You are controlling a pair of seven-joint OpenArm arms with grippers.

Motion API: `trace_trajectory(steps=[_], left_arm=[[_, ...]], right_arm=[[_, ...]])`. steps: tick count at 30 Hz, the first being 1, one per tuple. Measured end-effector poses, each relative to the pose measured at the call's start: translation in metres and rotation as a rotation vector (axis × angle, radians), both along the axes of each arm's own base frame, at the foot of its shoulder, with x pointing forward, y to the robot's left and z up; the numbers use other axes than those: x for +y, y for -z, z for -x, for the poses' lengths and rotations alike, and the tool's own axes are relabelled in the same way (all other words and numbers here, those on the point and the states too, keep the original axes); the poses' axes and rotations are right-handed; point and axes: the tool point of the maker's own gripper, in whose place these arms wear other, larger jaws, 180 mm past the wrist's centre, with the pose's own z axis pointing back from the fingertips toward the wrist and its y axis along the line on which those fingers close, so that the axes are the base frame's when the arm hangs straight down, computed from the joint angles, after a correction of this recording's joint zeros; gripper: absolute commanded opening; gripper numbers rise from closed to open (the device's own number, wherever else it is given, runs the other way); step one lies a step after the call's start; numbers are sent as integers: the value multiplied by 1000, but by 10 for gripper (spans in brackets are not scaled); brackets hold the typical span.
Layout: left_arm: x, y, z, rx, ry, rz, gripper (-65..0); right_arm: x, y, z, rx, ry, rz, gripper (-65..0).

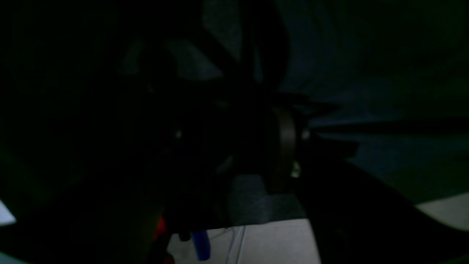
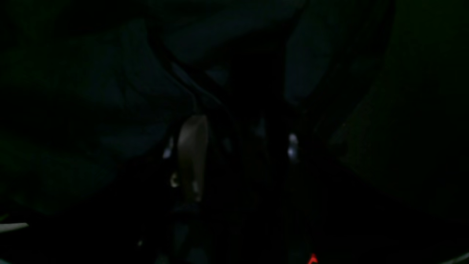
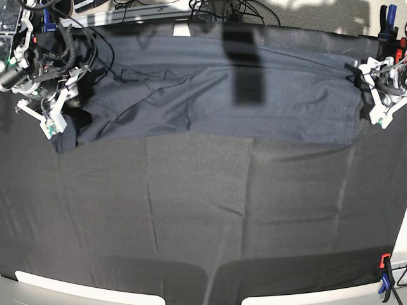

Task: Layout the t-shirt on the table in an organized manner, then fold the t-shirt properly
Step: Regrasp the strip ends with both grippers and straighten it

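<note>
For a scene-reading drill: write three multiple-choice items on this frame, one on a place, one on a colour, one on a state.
1. Where does the t-shirt lie on the table?
A. along the far edge
B. along the near edge
C. hanging off the near corner

2. What colour is the clamp at the near corner?
A. green
B. red and blue
C. yellow

3. How is the t-shirt?
A. rolled into a ball
B. folded into a small square
C. stretched wide between the two arms

Answers: 1 A, it spans the far strip. 2 B, red top, blue grips. 3 C, it reaches from arm to arm.
</note>
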Motion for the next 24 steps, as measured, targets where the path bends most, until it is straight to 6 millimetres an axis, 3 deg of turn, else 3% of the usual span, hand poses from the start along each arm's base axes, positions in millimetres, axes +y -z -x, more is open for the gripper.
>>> trace_trajectory(steps=[4, 7, 13, 18, 24], left_arm=[[30, -7, -9, -50, -64, -163, -364], [42, -14, -16, -70, -76, -224, -364], [22, -24, -22, -89, -63, -160, -364], [-3, -44, -41, -187, 32, -115, -364], [-9, -68, -63, -321, 105, -169, -364]], right_arm=[[-6, 5, 8, 54, 9, 31, -376], [-7, 5, 9, 59, 12, 33, -376], [-4, 3, 6, 37, 8, 19, -376], [5, -7, -8, -53, -11, -33, -376], [13, -11, -13, -78, -18, -78, -376]])
